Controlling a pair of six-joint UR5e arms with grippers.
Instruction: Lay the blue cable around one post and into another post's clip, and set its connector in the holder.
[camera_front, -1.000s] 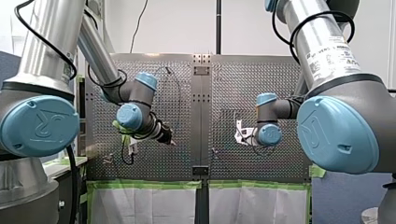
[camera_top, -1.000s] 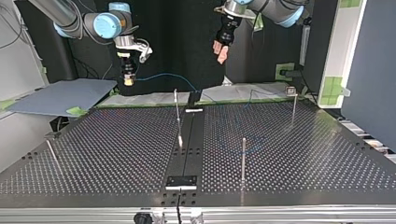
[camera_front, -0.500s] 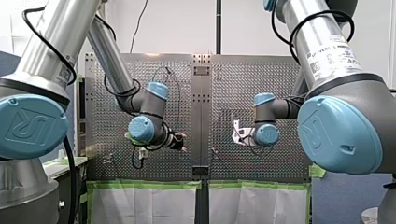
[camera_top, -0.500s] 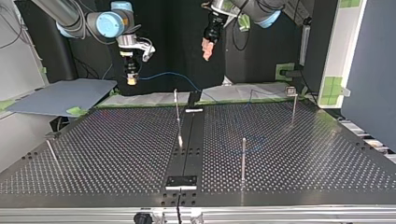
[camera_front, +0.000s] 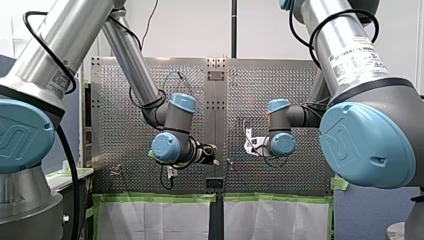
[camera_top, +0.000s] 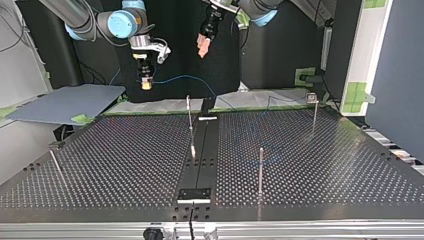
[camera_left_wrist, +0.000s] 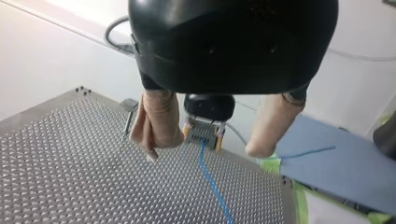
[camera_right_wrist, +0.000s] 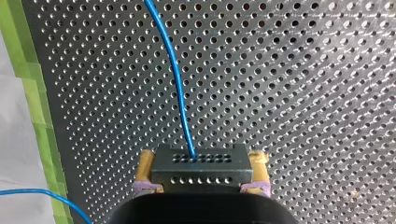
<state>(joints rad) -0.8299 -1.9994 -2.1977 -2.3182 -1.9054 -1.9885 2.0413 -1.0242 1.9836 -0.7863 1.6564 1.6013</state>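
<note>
My right hand (camera_right_wrist: 201, 161) is gripping the connector (camera_right_wrist: 198, 171) between its yellow pads (camera_right_wrist: 146, 163), holding it in the air over the table (camera_right_wrist: 303, 93) near the green-taped edge. The cable (camera_right_wrist: 173, 74) is leaving the connector's face and running ahead of the hand across the table. A second stretch is passing beside the hand, off the taped edge.

My left hand (camera_left_wrist: 205, 151) is standing wide open, its beige pads (camera_left_wrist: 156, 119) holding nothing. It is facing the right hand. The connector is showing ahead of it, in line with the gap between its fingers but apart from them, with the cable hanging below.

In the top view both hands are hovering near each other at the table's far edge, well above the posts (camera_top: 260, 170).
</note>
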